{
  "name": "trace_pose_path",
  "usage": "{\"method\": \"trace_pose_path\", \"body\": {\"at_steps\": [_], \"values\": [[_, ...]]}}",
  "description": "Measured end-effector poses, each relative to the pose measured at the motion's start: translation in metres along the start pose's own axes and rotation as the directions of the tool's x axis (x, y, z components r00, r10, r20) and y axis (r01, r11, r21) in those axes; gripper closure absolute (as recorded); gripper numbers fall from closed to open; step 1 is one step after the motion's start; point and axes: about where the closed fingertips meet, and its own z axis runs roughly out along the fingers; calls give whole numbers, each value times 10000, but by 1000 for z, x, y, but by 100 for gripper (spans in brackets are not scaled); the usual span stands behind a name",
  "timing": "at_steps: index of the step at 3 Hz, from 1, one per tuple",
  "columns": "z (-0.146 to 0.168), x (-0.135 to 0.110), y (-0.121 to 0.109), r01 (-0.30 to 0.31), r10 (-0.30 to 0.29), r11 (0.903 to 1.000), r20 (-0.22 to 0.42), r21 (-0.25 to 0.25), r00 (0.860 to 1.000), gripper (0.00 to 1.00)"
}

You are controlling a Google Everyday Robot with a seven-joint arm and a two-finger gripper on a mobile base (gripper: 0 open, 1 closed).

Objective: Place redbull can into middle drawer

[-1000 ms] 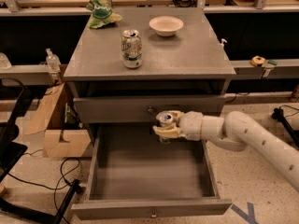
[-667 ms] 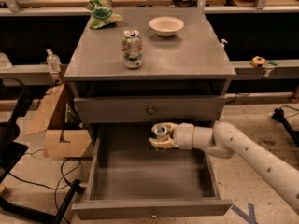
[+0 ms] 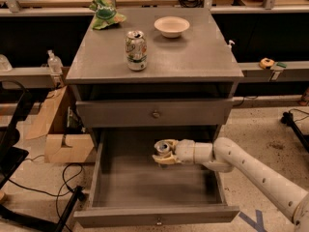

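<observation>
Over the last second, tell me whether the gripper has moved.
Yes. The gripper, shut on the redbull can, has dropped away from the upper drawer front's knob and slightly leftward, down into the open middle drawer.

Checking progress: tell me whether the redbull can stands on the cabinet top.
No, the gripper holds the redbull can over the open middle drawer, below the cabinet top.

Nothing is legible, not even the print on the white-and-green can [image 3: 136, 50] on the worktop [image 3: 193, 52]. At 6 o'clock from it, the pincer [image 3: 163, 155] clasps the redbull can [image 3: 163, 147] over the middle drawer [image 3: 154, 217].
</observation>
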Motion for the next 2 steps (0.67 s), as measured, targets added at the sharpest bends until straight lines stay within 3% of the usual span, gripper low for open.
{"method": "trace_pose_path", "body": {"at_steps": [2], "values": [[61,20,34,-815,848,9945,495,-651,9952,100]]}}
